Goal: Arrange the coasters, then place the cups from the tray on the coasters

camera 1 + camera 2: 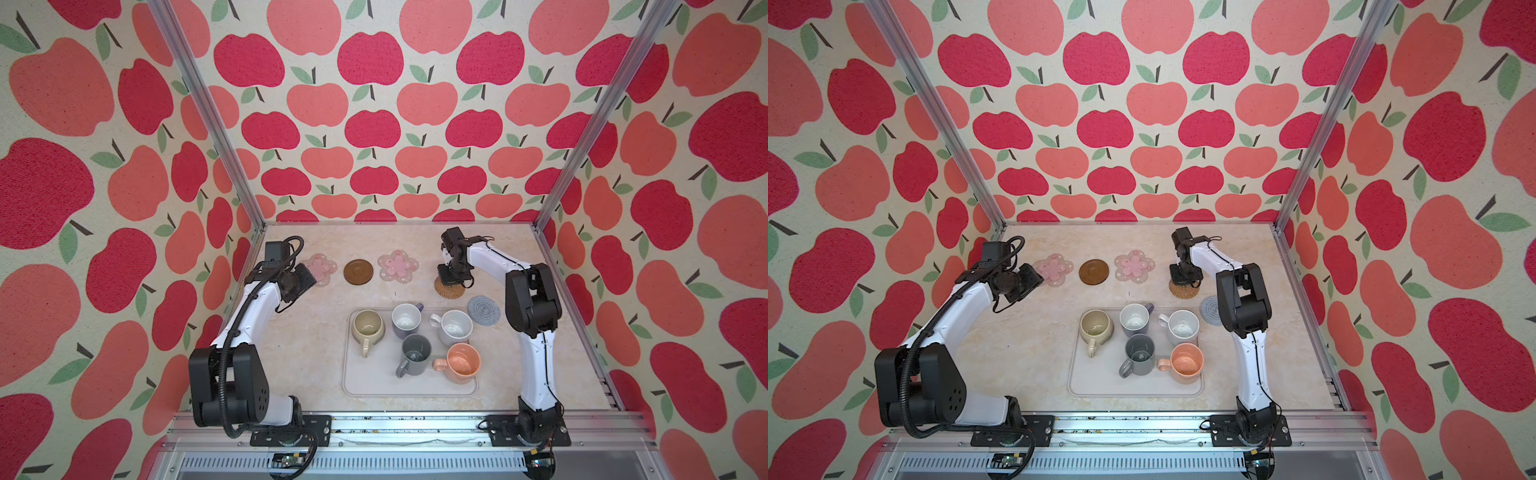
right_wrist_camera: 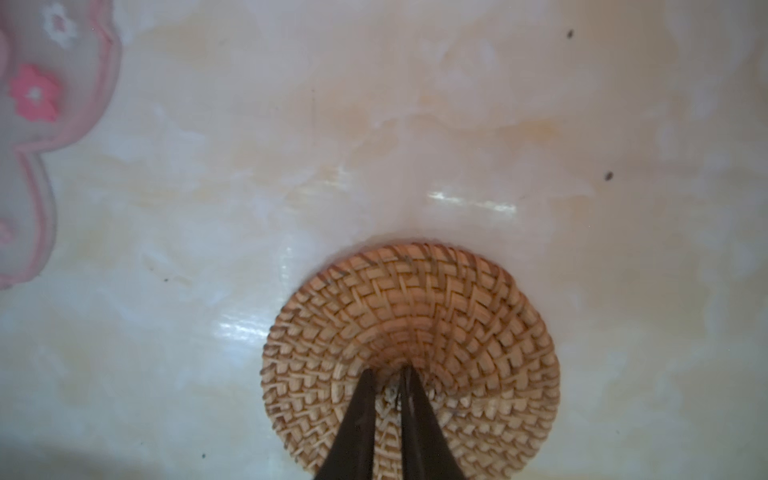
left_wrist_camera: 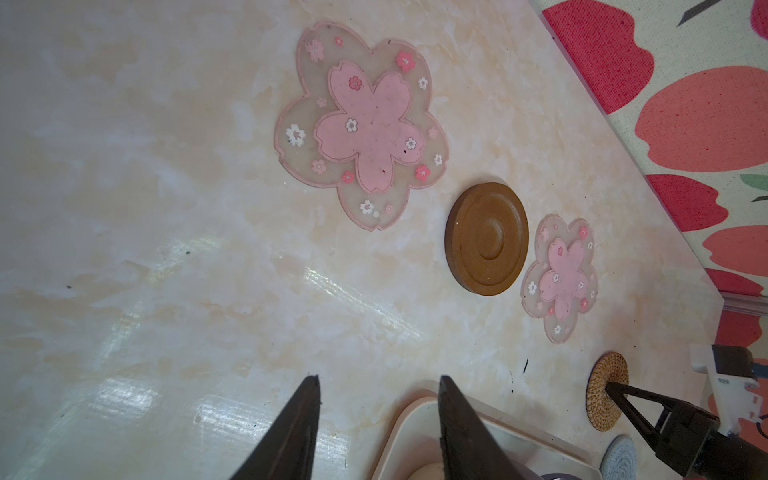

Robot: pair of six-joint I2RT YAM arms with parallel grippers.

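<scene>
Five coasters lie on the table: a pink flower partly behind my left gripper, a brown disc, a second pink flower, a tan rattan round and a grey-blue knitted round. My right gripper is shut, tips pressed on the rattan coaster's middle. My left gripper hangs open and empty above the table by a corner of the tray. The tray holds five cups: beige, lavender, white speckled, dark grey, peach.
Apple-print walls with metal posts close in the table on three sides. The right arm's elbow stands just right of the knitted coaster. Bare marbled tabletop stretches left of the tray.
</scene>
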